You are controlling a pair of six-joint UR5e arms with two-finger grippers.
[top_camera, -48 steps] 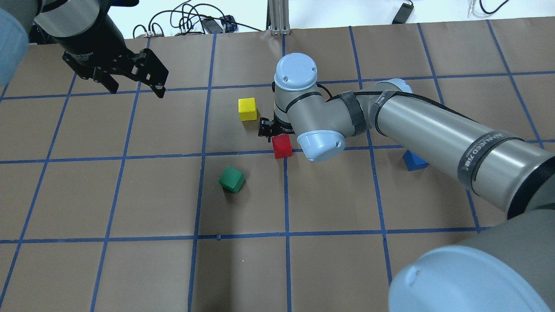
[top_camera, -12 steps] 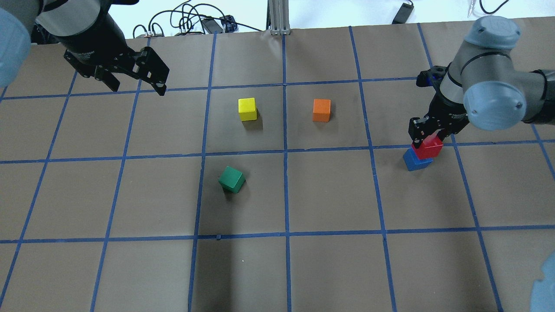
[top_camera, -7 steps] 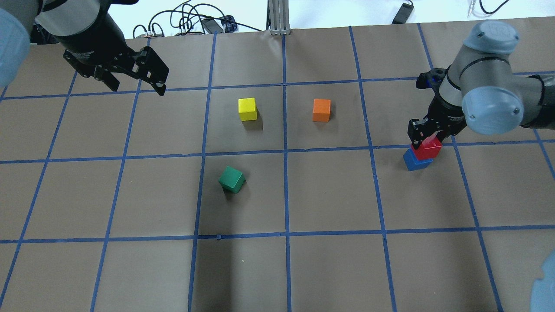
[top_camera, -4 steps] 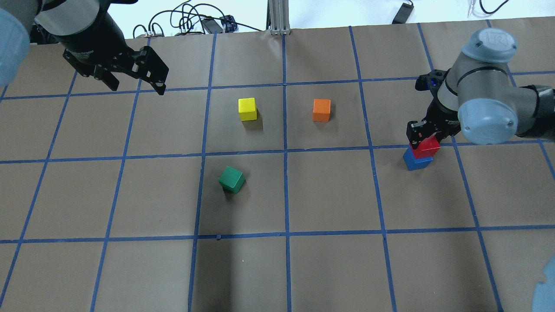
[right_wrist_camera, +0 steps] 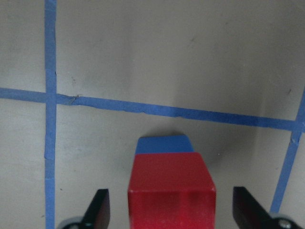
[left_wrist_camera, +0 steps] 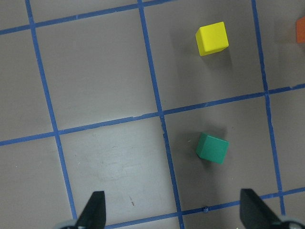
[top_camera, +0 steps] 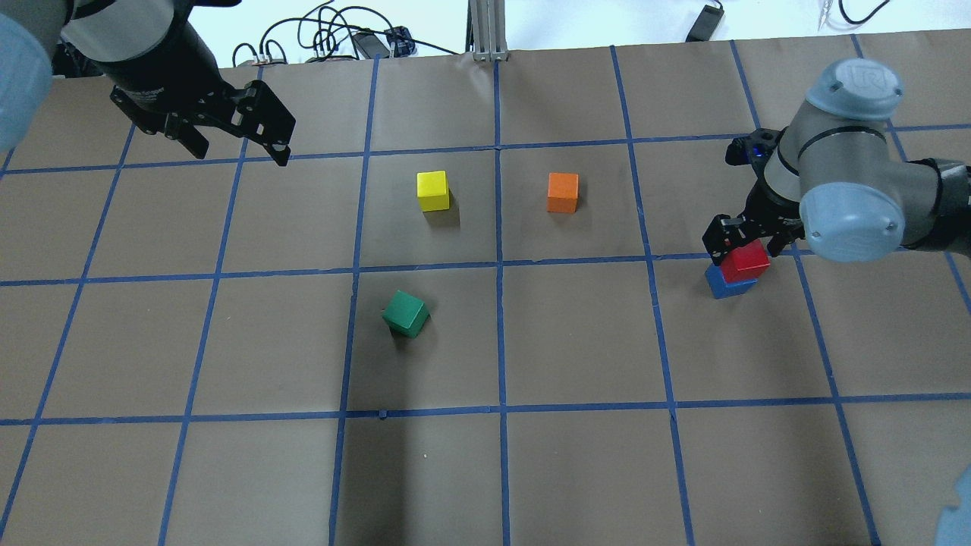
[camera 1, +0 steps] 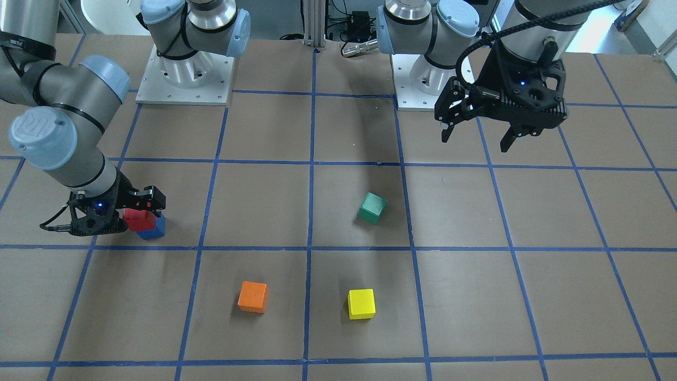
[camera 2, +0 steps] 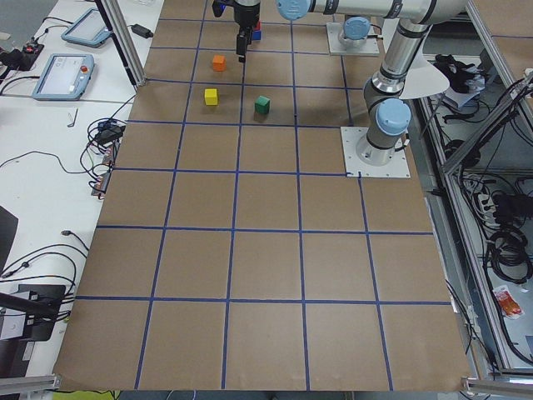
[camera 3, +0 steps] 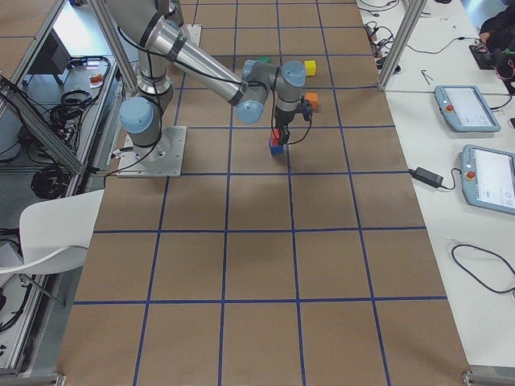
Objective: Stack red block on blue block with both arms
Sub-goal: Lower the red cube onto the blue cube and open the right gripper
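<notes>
Gaps flank red block (right_wrist_camera: 171, 188).

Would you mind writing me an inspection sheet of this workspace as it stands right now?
Surface: table covered in brown paper with a blue tape grid.
Job's things: red block sits on top of the blue block.
Clutter: green block, yellow block and orange block lie apart, none touching.
Grippers: right gripper is open, its fingers either side of the red block with gaps showing; left gripper is open and empty, well away from the stack.
Cables: loose cables lie beyond the table's far edge; none seen on the paper.
Surroundings: control tablets on a side bench.
</notes>
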